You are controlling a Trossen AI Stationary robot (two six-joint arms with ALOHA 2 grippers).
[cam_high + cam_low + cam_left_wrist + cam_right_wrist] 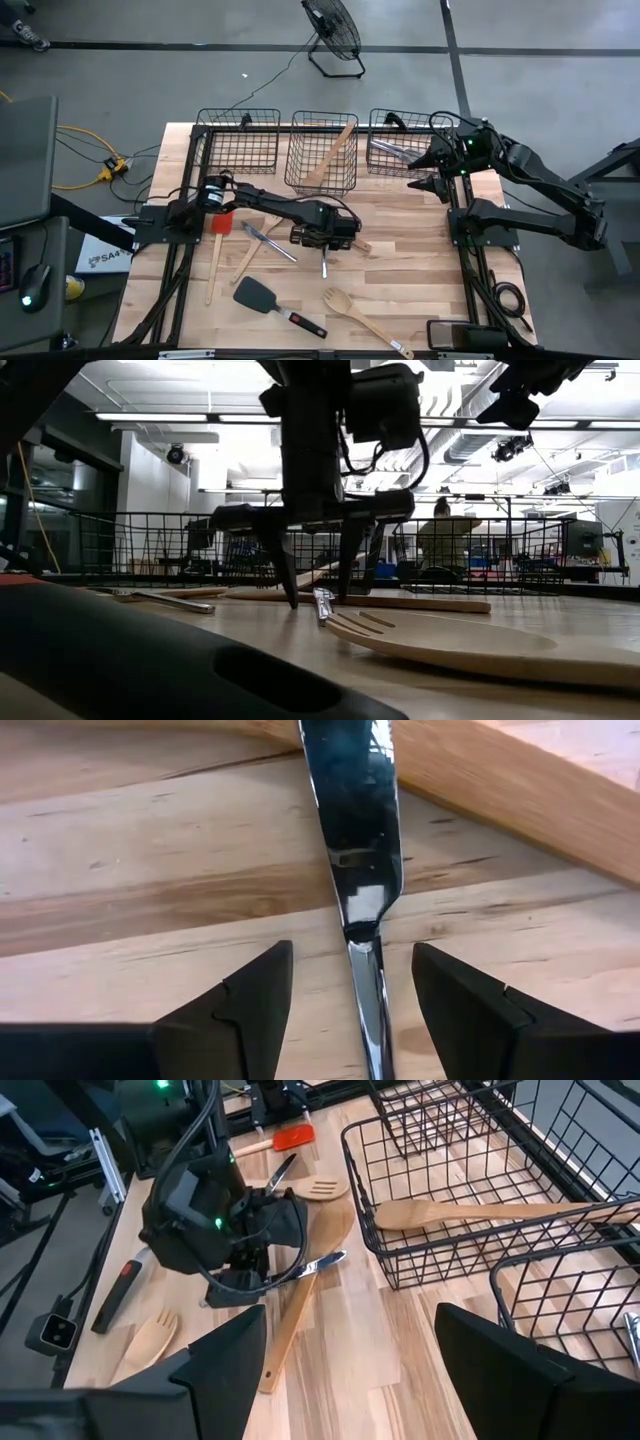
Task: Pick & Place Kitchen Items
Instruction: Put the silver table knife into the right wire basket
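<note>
Left wrist view looks straight down on a silver metal knife lying with its blade across a wooden spoon, its narrow neck running between the two dark fingers of the left hand. The fingers stand apart on either side of the metal, touching nothing, so the hand is open and empty; I judge it is lined up this way so that closing would pinch the thin handle across its width.

From the high view, the left hand sits near the counter's centre, with the knife poking out at its 6 o'clock. A pale wooden spoon lies just beside it at 9 o'clock, a black turner at 7 o'clock and a wooden fork at 5 o'clock. The red-headed spatula lies farther out at 9 o'clock.

At 12 o'clock stand three wire baskets; the middle basket already holds a wooden spoon, likely sorted by material.

The right hand waits over the right basket at 2 o'clock, its fingers spread and empty.
</note>
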